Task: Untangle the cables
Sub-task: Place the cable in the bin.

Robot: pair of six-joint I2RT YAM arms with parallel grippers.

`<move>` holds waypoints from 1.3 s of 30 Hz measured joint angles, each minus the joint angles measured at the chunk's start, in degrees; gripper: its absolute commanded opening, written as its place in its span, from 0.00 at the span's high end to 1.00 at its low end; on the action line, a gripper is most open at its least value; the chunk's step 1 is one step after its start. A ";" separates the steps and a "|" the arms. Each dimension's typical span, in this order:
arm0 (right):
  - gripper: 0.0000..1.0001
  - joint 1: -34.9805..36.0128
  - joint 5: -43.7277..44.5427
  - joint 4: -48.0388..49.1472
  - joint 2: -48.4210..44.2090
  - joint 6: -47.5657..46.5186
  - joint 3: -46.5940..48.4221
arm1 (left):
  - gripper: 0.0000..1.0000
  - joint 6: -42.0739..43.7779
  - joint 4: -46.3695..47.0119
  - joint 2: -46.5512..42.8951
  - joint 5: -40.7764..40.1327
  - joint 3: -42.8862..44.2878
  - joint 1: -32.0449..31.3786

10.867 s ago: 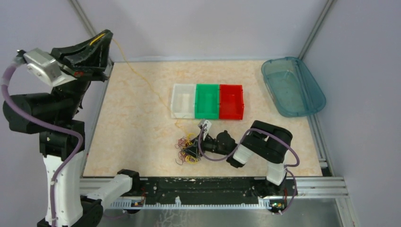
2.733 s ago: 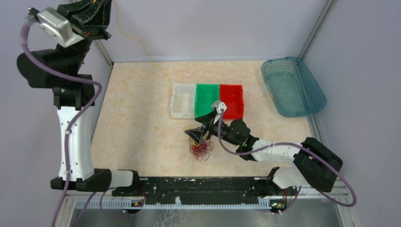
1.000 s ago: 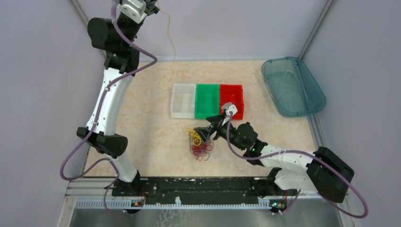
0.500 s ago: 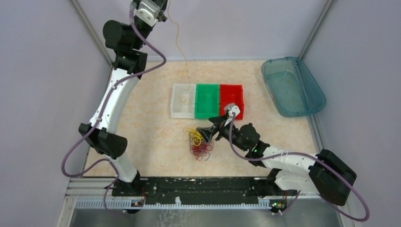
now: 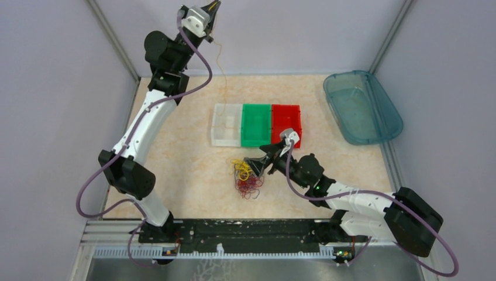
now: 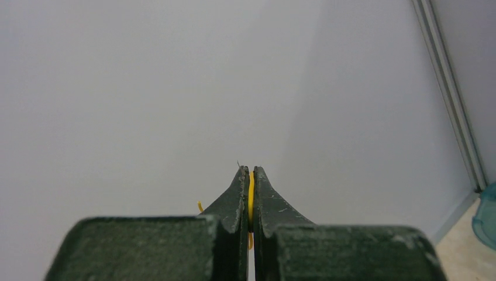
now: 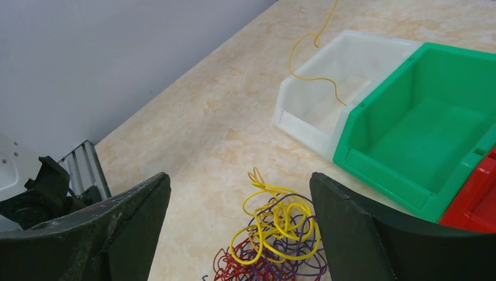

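The cables (image 5: 247, 178) lie as a small tangle of yellow, red and dark purple wires on the table in front of the bins. In the right wrist view the same cables (image 7: 279, 234) lie just below and between the spread fingers. My right gripper (image 5: 258, 166) (image 7: 238, 182) is open over the tangle and holds nothing. My left gripper (image 5: 212, 7) (image 6: 250, 171) is raised high against the back wall, shut on one yellow cable (image 6: 251, 193). That yellow cable (image 7: 304, 78) hangs down, and its curled lower end dangles at the white bin (image 7: 304, 120).
Three small bins stand in a row mid-table: the white bin (image 5: 216, 126), a green bin (image 5: 255, 140) and a red bin (image 5: 286, 142). A teal tray (image 5: 391, 117) lies at the back right. Metal frame posts rise at the back corners.
My left arm has swung to the right with the yellow cable, bringing its hanging end over the white bin. My right gripper has risen and opened wider.
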 measured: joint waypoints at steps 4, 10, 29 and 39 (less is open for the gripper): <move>0.11 -0.31 0.04 0.13 -0.42 0.04 -0.15 | 0.99 -0.85 -4.98 -0.37 -2.23 -1.95 -0.26; 0.12 -0.57 0.44 0.09 -0.42 0.11 -0.15 | 1.00 -3.67 -10.86 1.18 -4.55 1.42 -0.70; 0.13 -3.26 1.53 -1.68 -2.56 1.22 -0.13 | 1.00 -10.71 -20.39 -7.67 -10.27 -20.31 -1.25; 0.13 -3.34 1.36 -2.75 -2.56 1.66 -0.13 | 1.00 -2.47 -21.29 -12.24 -12.15 -29.33 -1.25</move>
